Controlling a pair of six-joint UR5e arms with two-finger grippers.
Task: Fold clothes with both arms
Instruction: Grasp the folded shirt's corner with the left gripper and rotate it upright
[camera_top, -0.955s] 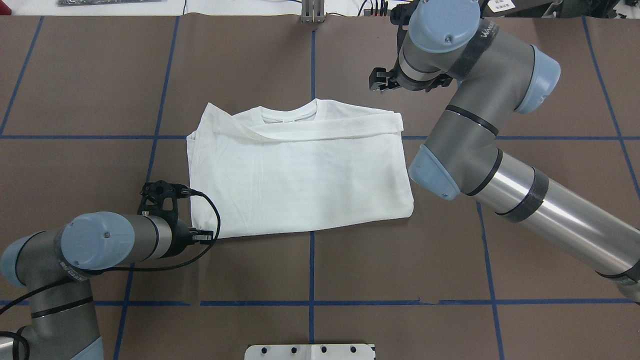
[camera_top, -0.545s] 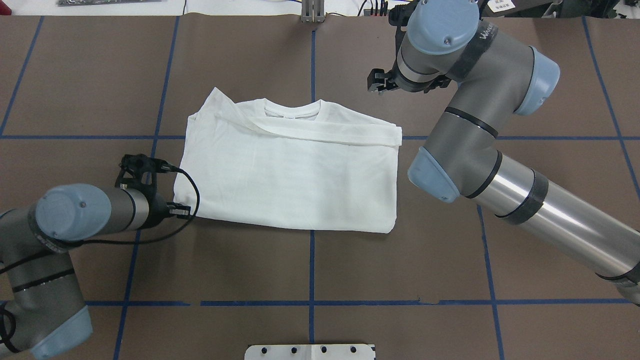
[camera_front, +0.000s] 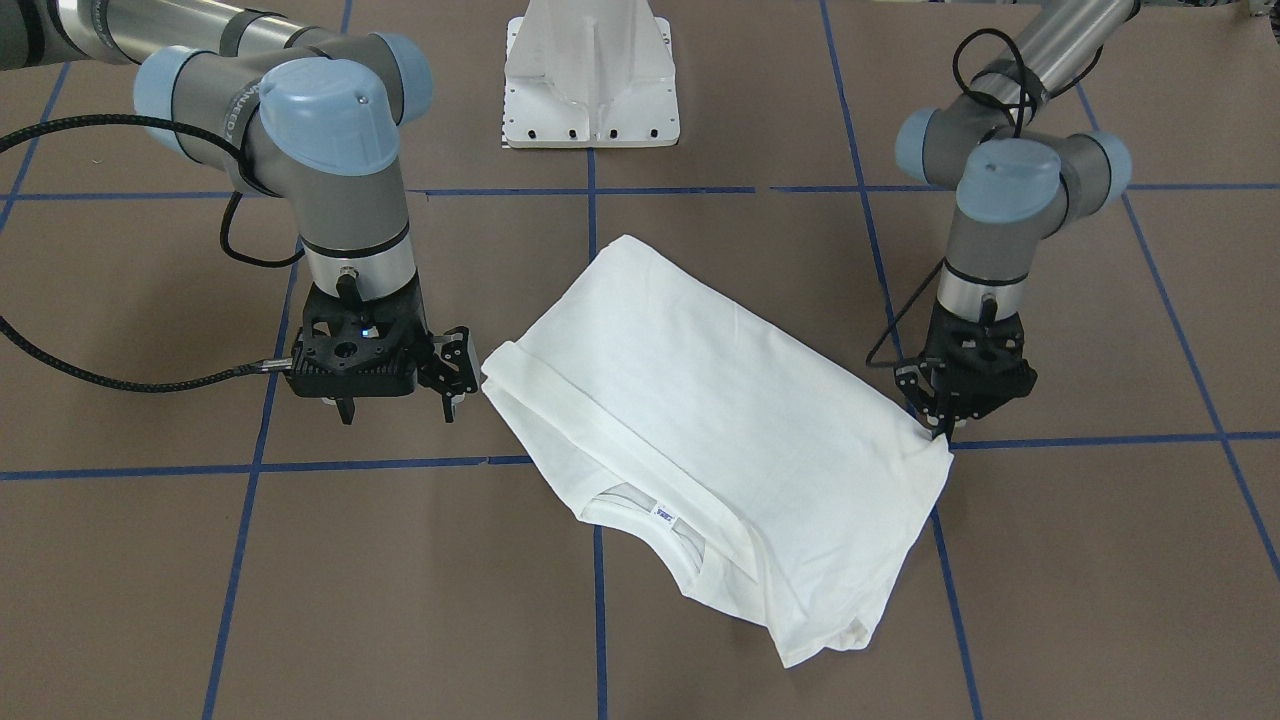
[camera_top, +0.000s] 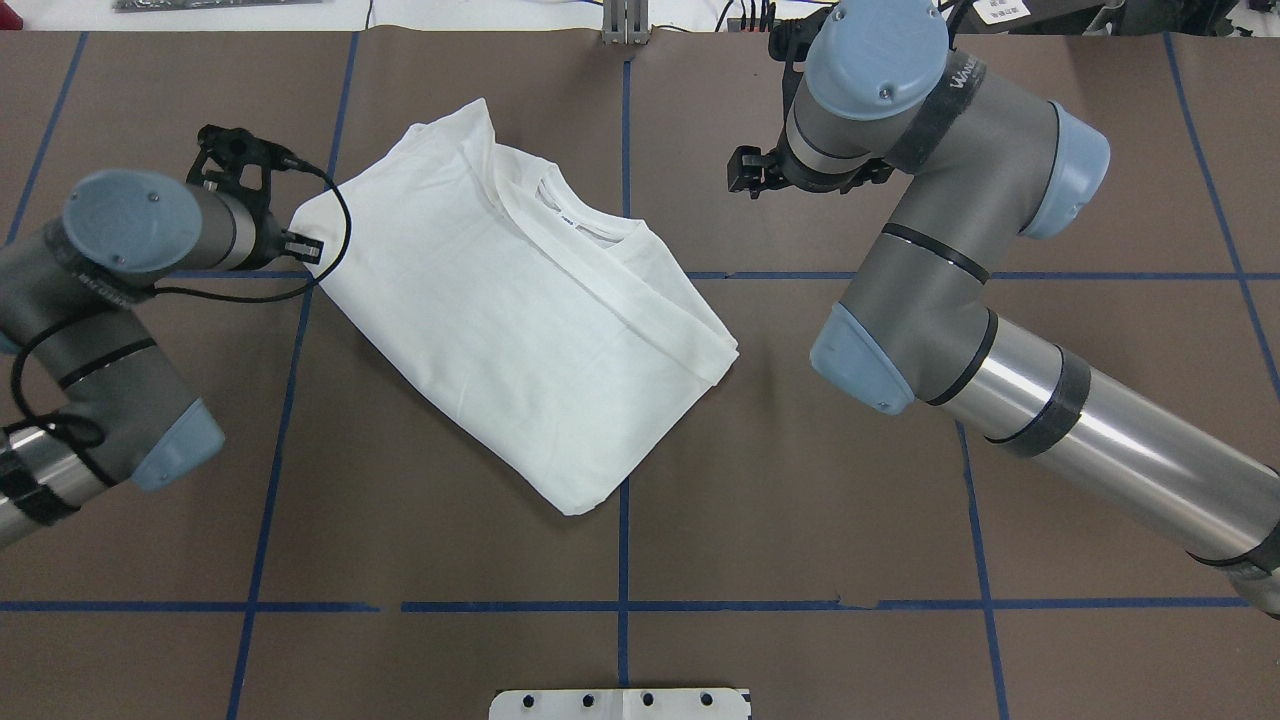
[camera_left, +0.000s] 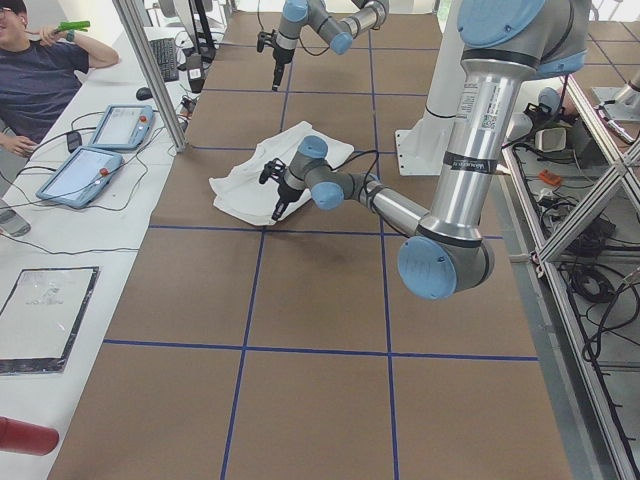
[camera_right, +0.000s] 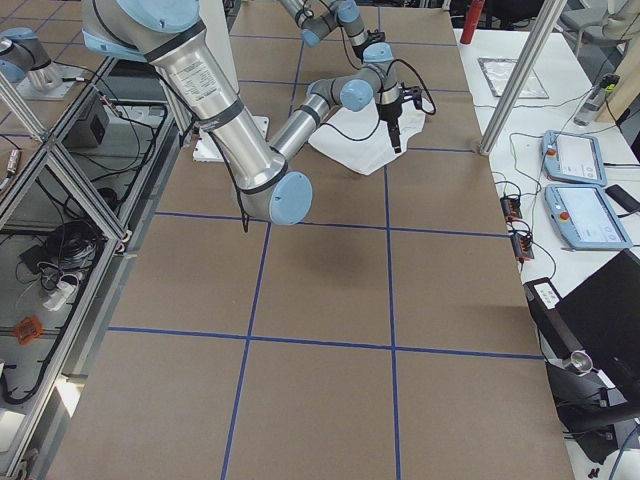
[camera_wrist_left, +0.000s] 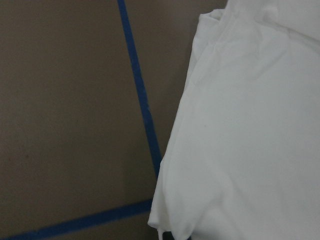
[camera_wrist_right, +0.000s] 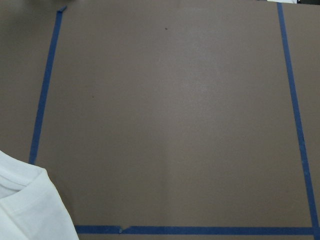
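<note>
The white shirt (camera_top: 520, 330) lies folded and slanted on the brown table, collar (camera_front: 655, 515) and small tag facing up, a sleeve folded across below the collar. My left gripper (camera_front: 940, 428) is shut on the shirt's corner, low at the table. In the left wrist view the cloth (camera_wrist_left: 250, 140) fills the right half. My right gripper (camera_front: 448, 405) hangs open and holds nothing, just beside the shirt's folded edge (camera_front: 495, 375) and not touching it. The right wrist view catches only a shirt corner (camera_wrist_right: 25, 210).
Blue tape lines (camera_top: 622, 520) divide the table into squares. The white pedestal base (camera_front: 590, 90) stands at the robot's side of the table. A person (camera_left: 40, 70) sits at a side bench with tablets (camera_left: 95, 160) behind an aluminium post (camera_left: 150, 70).
My left gripper has pulled the shirt's corner toward the far left of the table. The shirt has swung from square-on to diagonal. The right arm has barely moved.
</note>
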